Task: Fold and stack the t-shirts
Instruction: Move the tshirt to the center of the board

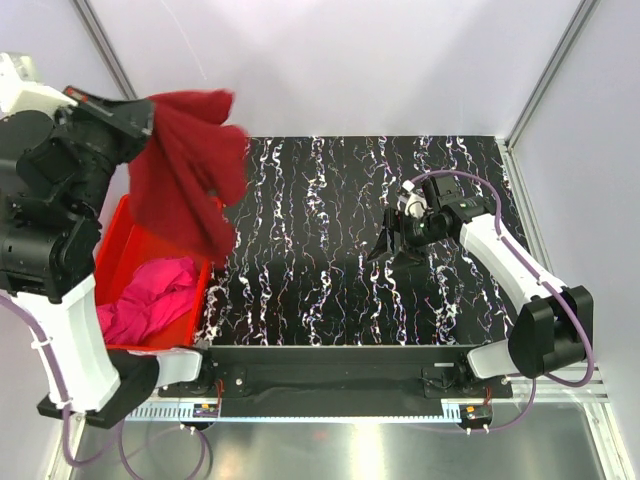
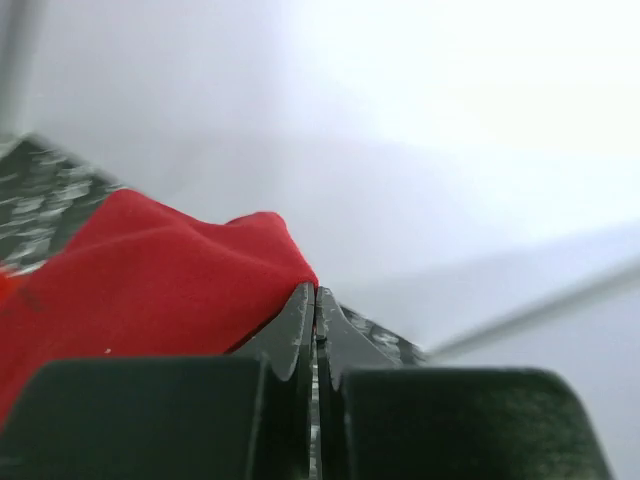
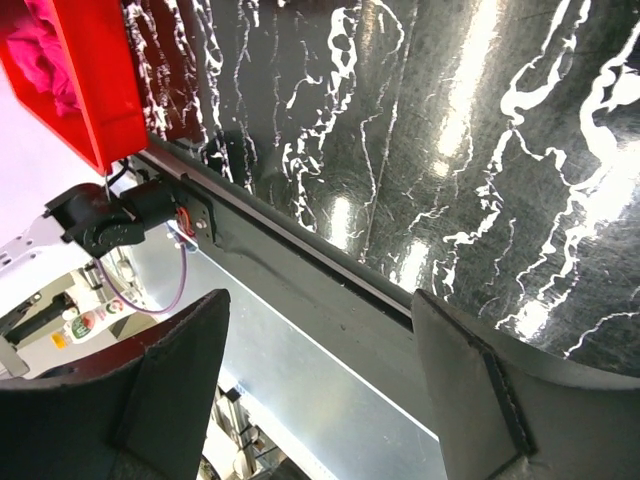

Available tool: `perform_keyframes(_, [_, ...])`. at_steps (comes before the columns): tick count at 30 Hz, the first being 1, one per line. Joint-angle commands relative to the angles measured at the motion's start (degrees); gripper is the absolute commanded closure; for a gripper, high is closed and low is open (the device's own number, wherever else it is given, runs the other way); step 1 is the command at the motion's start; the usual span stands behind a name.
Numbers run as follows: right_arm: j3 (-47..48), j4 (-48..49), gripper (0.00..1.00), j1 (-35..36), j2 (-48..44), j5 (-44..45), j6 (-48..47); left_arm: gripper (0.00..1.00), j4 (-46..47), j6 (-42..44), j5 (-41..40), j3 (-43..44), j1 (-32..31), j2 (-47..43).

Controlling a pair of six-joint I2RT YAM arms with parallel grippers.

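The dark crimson t-shirt hangs bunched in the air above the bin's far end, held up high by my left gripper. In the left wrist view the jaws are pressed together, with the red cloth draped from the tips over the left finger. The magenta pink t-shirt lies crumpled inside the red bin. My right gripper hovers over the right half of the black marbled table, open and empty; its wrist view shows the fingers wide apart.
The red plastic bin stands at the table's left edge, with pink cloth showing in it. The black marbled tabletop spreads between the arms. White walls enclose the back and sides.
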Motion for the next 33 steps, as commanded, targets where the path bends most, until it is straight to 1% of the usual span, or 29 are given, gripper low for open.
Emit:
perform_keyframes(1, [1.9,-0.3,0.19,0.5,-0.4,1.9,-1.0,1.00,8.6,-1.0,8.6,-3.8,-7.6,1.4])
perform_keyframes(2, [1.6,-0.5,0.19,0.5,-0.4,3.2,-1.1,1.00,9.5,-0.5,9.2,-6.2,-9.6,1.1])
perform_keyframes(3, [1.3,-0.7,0.18,0.4,-0.7,4.0,-0.9,1.00,10.3,-0.1,9.5,-9.9,-14.0,0.3])
perform_keyframes(4, [1.1,-0.7,0.17,0.3,-0.7,4.6,-0.8,1.00,10.7,0.1,10.9,-13.7,-15.8,-0.2])
perform_keyframes(5, [0.8,-0.5,0.17,-0.1,-1.0,5.3,-0.5,1.00,11.9,1.0,13.1,-21.8,-17.1,-0.7])
perform_keyframes(6, [0.8,-0.5,0.16,-0.3,-1.2,5.7,0.1,0.99,12.8,1.7,14.3,-25.9,-20.4,-1.9])
perform_keyframes(7, [0.9,-0.6,0.16,-0.6,-1.5,6.2,0.3,0.90,13.9,2.6,14.0,-30.1,-22.6,-3.1])
perform_keyframes(8, [1.6,-1.3,0.15,-1.4,-1.7,7.5,0.5,0.79,15.7,5.1,13.6,-38.1,-24.7,-4.0])
perform_keyframes(9, [2.1,-1.7,0.14,-1.7,-1.7,8.2,0.7,0.61,15.5,6.7,12.0,-40.6,-29.6,-5.5])
perform_keyframes(10, [2.6,-2.2,0.13,-2.3,-1.4,9.2,0.8,0.55,14.7,8.4,7.5,-42.9,-31.9,-5.9])
perform_keyframes(11, [4.0,-2.4,0.13,-3.1,-1.2,9.4,1.0,0.51,12.9,11.3,6.0,-46.5,-33.5,-6.1])
perform_keyframes(12, [4.9,-2.2,0.12,-3.1,-0.2,9.4,1.7,0.41,12.4,12.2,5.4,-48.9,-34.4,-6.1])
perform_keyframes(13, [5.7,-1.3,0.08,-3.2,0.6,8.0,2.2,0.38,11.8,12.9,4.0,-50.6,-34.4,-6.5])
perform_keyframes(14, [7.2,-0.2,0.06,-3.2,1.5,6.7,2.6,0.35,11.6,13.9,3.1,-52.2,-34.4,-6.5])
perform_keyframes(15, [7.6,1.8,0.01,-3.2,3.5,5.1,4.4,0.33,11.8,14.4,2.2,-54.7,-34.2,-6.5])
perform_keyframes(16, [8.1,5.7,0.00,-3.1,4.6,2.3,5.2,0.30,12.0,15.1,0.4,-55.4,-34.1,-6.2])
perform_keyframes(17, [8.8,7.6,0.00,-3.1,6.1,1.5,6.1,0.28,11.8,15.6,0.0,-55.5,-33.4,-4.8])
perform_keyframes(18, [10.6,9.1,0.00,-3.1,9.6,1.0,7.6,0.27,10.5,15.9,0.5,-55.0,-31.4,-3.5])
perform_keyframes(19, [12.3,10.0,0.00,-2.8,11.8,0.9,7.5,0.25,9.7,16.6,2.6,-54.9,-30.1,-1.9])
perform_keyframes(20, [16.7,9.8,0.02,-2.4,14.1,1.5,6.9,0.25,7.6,17.5,3.6,-54.8,-28.7,1.2])
perform_keyframes(21, [19.2,9.2,0.03,-2.1,19.2,2.2,5.7,0.25,6.5,17.6,4.5,-54.6,-25.5,3.1])
perform_keyframes(23, [25.2,8.2,0.06,-1.8,24.3,2.9,5.6,0.26,7.1,17.9,9.2,-56.5,-22.1,5.4])
perform_keyframes(24, [27.3,7.3,0.10,-1.8,29.3,3.1,6.1,0.27,7.7,17.8,10.9,-57.4,-18.4,7.8])
perform_keyframes(25, [29.0,5.7,0.11,-1.6,31.5,2.9,6.4,0.27,9.0,17.8,15.7,-58.1,-17.1,8.5])
perform_keyframes(26, [31.6,5.2,0.12,-1.3,33.6,3.2,6.3,0.27,12.8,17.9,17.1,-60.6,-16.1,9.2])
perform_keyframes(27, [32.6,4.5,0.12,-0.9,37.0,3.8,6.3,0.26,14.3,18.2,18.8,-61.4,-14.8,11.1])
perform_keyframes(29, [34.2,2.7,0.13,-0.3,39.5,5.7,5.9,0.26,15.5,18.4,20.8,-61.3,-14.1,14.6])
perform_keyframes(30, [34.4,1.9,0.15,-0.3,41.2,6.3,6.0,0.28,16.0,18.8,21.5,-61.1,-14.1,18.5])
perform_keyframes(33, [33.2,2.2,0.23,-0.1,42.0,6.4,6.4,0.33,18.5,19.3,26.8,-60.7,-14.0,23.6])
